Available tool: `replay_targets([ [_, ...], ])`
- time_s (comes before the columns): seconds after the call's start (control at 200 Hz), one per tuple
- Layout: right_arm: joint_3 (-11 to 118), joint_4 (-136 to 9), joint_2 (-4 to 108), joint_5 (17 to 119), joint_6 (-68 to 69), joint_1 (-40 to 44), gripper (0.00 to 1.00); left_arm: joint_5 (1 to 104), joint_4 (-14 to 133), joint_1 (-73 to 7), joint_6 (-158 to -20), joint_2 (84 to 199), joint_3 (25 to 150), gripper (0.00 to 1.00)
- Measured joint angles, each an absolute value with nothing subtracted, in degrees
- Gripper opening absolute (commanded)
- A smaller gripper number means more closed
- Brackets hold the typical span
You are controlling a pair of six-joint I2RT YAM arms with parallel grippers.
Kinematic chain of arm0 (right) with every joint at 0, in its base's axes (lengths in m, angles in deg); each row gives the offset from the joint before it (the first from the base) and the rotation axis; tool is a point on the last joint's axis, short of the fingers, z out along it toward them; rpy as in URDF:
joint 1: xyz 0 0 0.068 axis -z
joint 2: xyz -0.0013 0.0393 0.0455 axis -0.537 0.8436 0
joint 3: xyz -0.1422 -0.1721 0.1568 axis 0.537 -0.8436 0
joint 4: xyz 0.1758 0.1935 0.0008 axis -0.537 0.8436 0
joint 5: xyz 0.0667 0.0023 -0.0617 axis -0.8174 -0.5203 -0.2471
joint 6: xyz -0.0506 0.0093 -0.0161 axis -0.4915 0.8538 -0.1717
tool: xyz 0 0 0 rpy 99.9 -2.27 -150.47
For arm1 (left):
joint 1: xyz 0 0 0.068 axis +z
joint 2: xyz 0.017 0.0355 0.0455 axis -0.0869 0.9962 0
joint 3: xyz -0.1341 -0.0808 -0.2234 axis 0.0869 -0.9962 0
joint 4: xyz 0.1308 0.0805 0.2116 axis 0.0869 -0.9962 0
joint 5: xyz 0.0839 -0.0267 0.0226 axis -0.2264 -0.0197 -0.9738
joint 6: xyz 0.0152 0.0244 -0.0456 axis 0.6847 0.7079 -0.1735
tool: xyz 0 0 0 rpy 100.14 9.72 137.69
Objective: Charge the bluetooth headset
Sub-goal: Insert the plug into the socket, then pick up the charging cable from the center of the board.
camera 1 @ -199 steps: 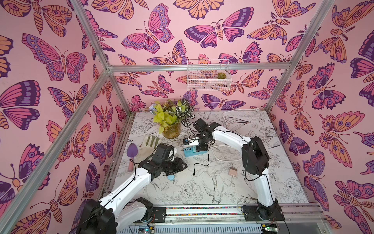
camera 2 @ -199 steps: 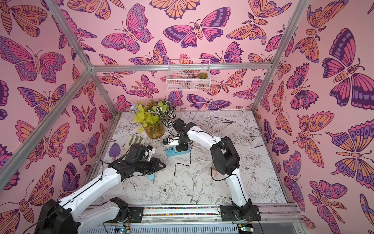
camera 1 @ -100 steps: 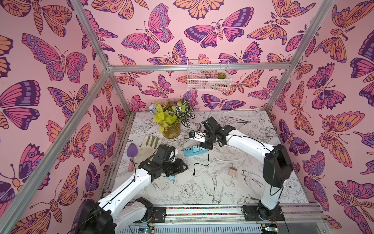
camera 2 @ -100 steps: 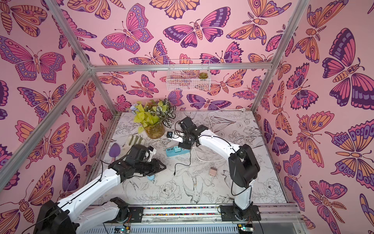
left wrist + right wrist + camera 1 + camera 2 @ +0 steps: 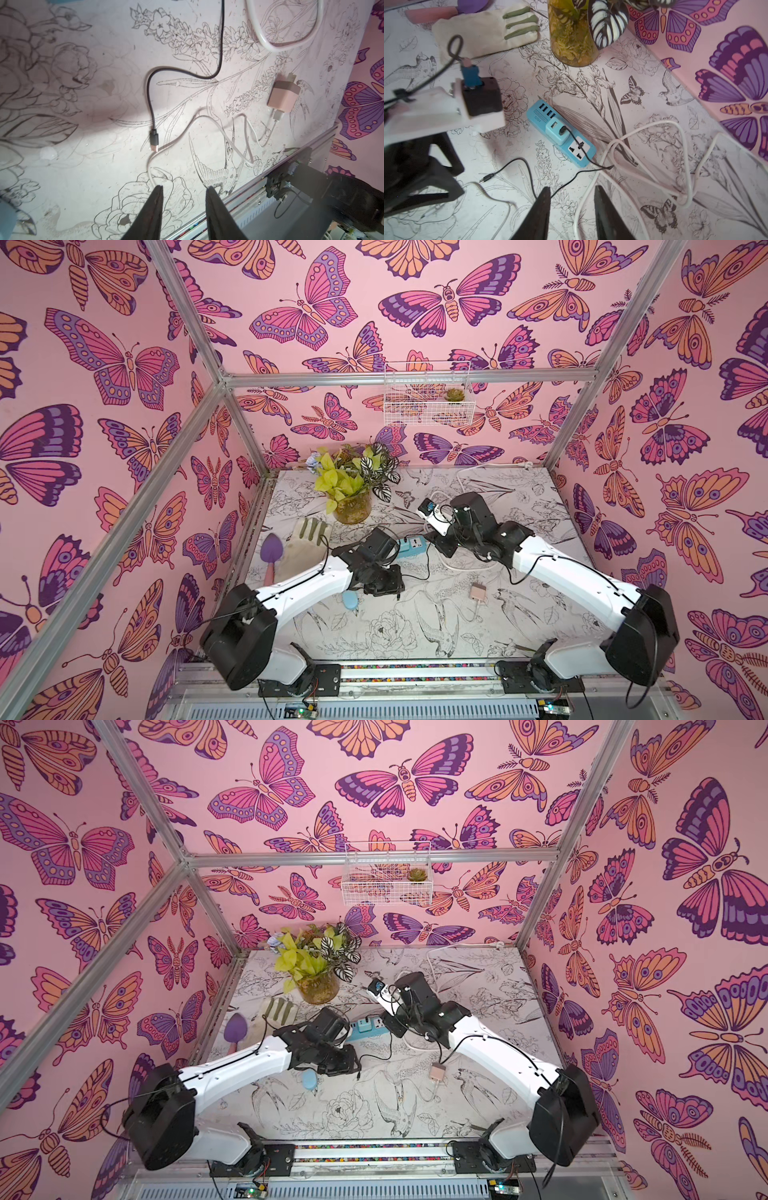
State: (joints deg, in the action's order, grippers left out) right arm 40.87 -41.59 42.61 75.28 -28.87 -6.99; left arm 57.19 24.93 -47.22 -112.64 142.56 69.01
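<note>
The bluetooth headset (image 5: 351,600) (image 5: 309,1079) is a small light-blue oval case lying on the table beside my left arm. A blue power strip (image 5: 560,133) (image 5: 411,548) carries a blue adapter with a black cable plugged in. The cable's free plug (image 5: 154,142) (image 5: 485,178) lies loose on the table. My left gripper (image 5: 184,188) (image 5: 388,587) hovers open and empty just short of that plug. My right gripper (image 5: 572,188) (image 5: 441,545) is open and empty above the cables, right of the strip.
A pink charger (image 5: 283,96) (image 5: 478,591) with a thin white cable lies toward the front. The strip's thick white cord (image 5: 683,166) loops at the right. At the back left are a plant vase (image 5: 351,506), a glove (image 5: 305,541) and a purple trowel (image 5: 272,549).
My right arm has drawn back from the power strip toward the right, its elbow swinging out. Both grippers have narrowed a little. The left arm has moved too, bringing its gripper closer to the plug.
</note>
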Motion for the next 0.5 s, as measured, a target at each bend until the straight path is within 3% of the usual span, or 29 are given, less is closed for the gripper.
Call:
replay_targets([
  [0.501,25.09,-44.92,26.3,79.45,-14.83,-6.99,0.35,46.02,17.23,-53.3,-112.51,158.47,78.1,0.33],
])
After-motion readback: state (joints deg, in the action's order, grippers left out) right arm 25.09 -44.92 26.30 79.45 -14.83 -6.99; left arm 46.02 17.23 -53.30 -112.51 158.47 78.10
